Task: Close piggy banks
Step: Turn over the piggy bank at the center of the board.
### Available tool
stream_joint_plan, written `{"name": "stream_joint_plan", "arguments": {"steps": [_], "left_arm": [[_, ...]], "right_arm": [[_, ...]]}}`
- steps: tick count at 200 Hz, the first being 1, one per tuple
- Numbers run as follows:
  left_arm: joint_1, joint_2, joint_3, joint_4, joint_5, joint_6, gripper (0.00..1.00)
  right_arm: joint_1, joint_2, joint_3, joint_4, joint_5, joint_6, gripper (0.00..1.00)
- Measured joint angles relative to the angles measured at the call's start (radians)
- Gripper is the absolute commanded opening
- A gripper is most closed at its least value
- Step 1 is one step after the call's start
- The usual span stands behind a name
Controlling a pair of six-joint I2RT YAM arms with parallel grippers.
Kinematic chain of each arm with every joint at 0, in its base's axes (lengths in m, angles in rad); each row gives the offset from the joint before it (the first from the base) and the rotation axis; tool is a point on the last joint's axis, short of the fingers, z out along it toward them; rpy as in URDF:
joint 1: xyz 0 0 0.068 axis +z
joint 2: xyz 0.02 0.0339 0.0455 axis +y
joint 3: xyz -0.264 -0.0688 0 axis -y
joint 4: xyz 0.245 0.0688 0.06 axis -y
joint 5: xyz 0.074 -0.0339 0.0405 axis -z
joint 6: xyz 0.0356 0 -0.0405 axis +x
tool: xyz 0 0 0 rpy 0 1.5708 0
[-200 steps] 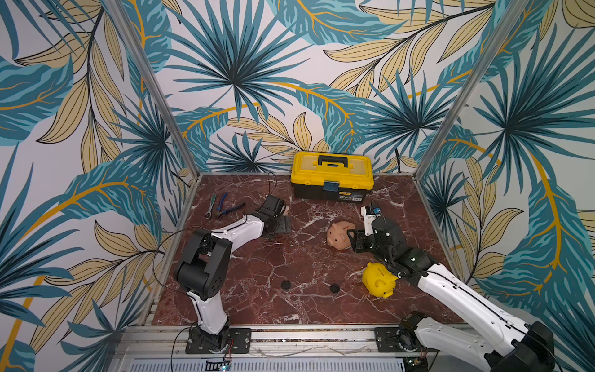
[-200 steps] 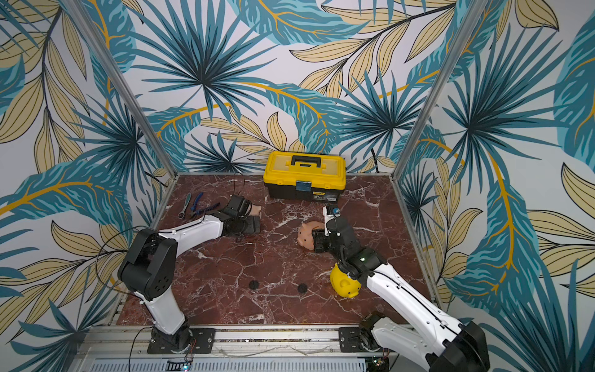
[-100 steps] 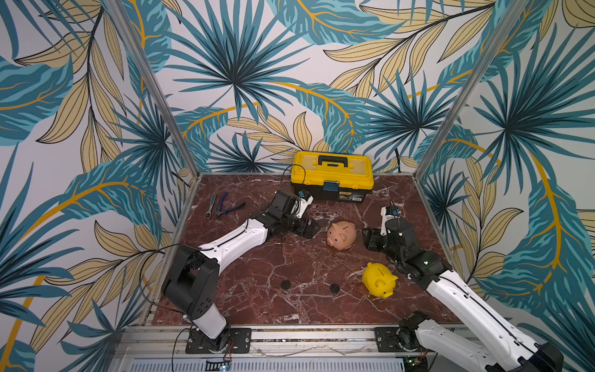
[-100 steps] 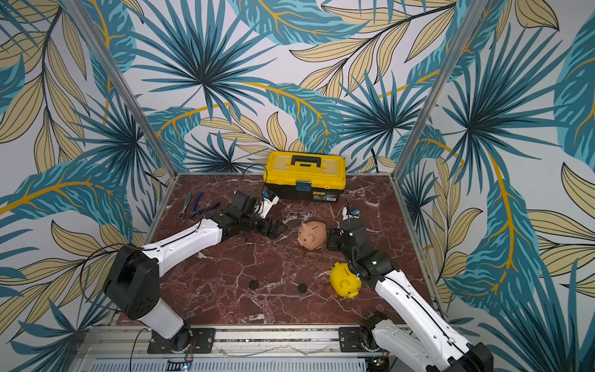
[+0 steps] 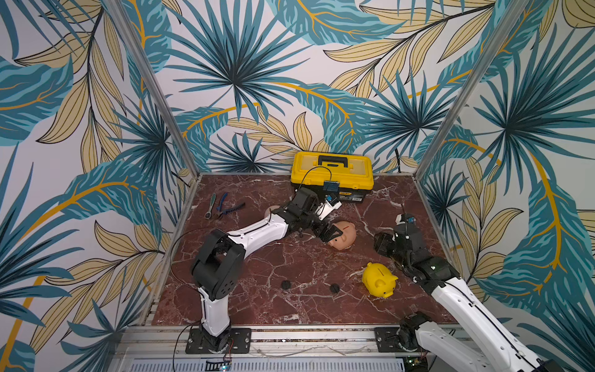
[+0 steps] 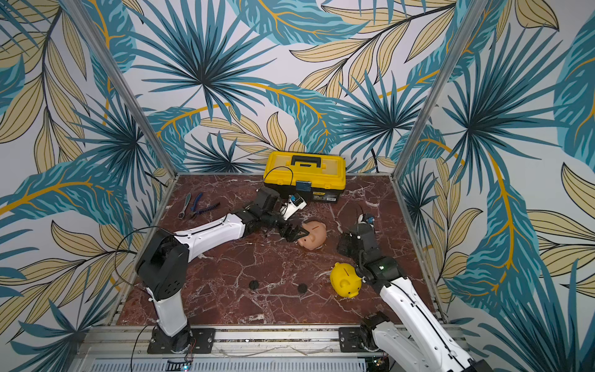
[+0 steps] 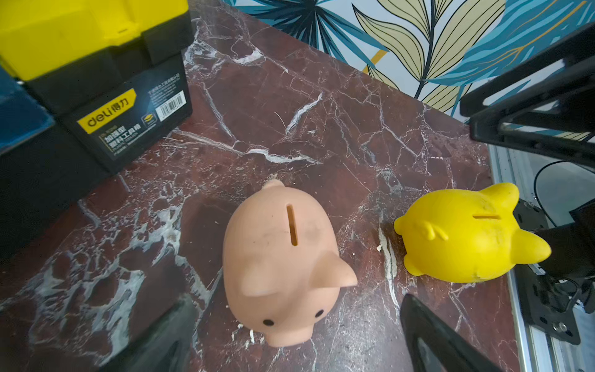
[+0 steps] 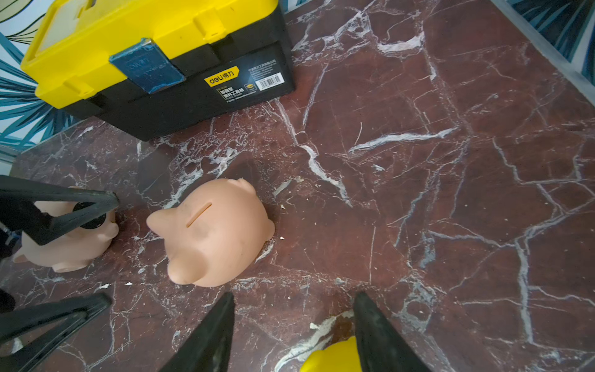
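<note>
Standing at the back of the table [image 5: 257,299] was the yellow-and-black toolbox [image 5: 331,169]. The left gripper [image 5: 331,233] gaped wide, empty, just beside the upright peach piggy bank [image 5: 349,235] — the right gripper [image 8: 294,294], jaws parted and empty, hung near the yellow piggy bank [image 5: 380,279]. The pale piggy bank [image 8: 64,251] lay behind the left arm [image 5: 257,230].

Both arms, the left arm [image 5: 257,230] and the right arm [image 5: 463,299], wear glossy white shells between bulky black joint housings. Each stands on a black base plate [image 5: 241,339] studded with screws, at the side farthest from the toolbox [image 5: 331,161]. A thin black cable [image 5: 309,170] loops off the left wrist. A green light [image 6: 382,267] glows on the right wrist. The fingers [image 8: 380,335] are black, tapered open frames.
</note>
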Motion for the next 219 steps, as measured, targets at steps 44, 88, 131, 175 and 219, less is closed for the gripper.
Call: {"name": "stream_joint_plan", "arguments": {"steps": [44, 88, 131, 175, 219], "left_arm": [[-0.026, 0.057, 0.015, 0.0, -0.009, 0.02, 1.0], [-0.061, 0.086, 0.029, 0.0, -0.056, 0.026, 1.0], [-0.079, 0.101, 0.061, 0.003, -0.116, 0.034, 1.0], [-0.087, 0.113, 0.073, 0.003, -0.165, 0.038, 0.99], [-0.099, 0.136, 0.073, 0.003, -0.19, 0.038, 1.0]], "right_arm": [[-0.024, -0.015, 0.0, -0.014, -0.001, 0.003, 0.61], [-0.035, -0.015, -0.005, -0.014, -0.01, 0.003, 0.61], [-0.04, -0.015, -0.011, -0.014, -0.02, 0.003, 0.61], [-0.045, -0.018, -0.012, -0.014, -0.027, 0.003, 0.62], [-0.047, -0.018, -0.014, -0.014, -0.034, 0.003, 0.62]]}}
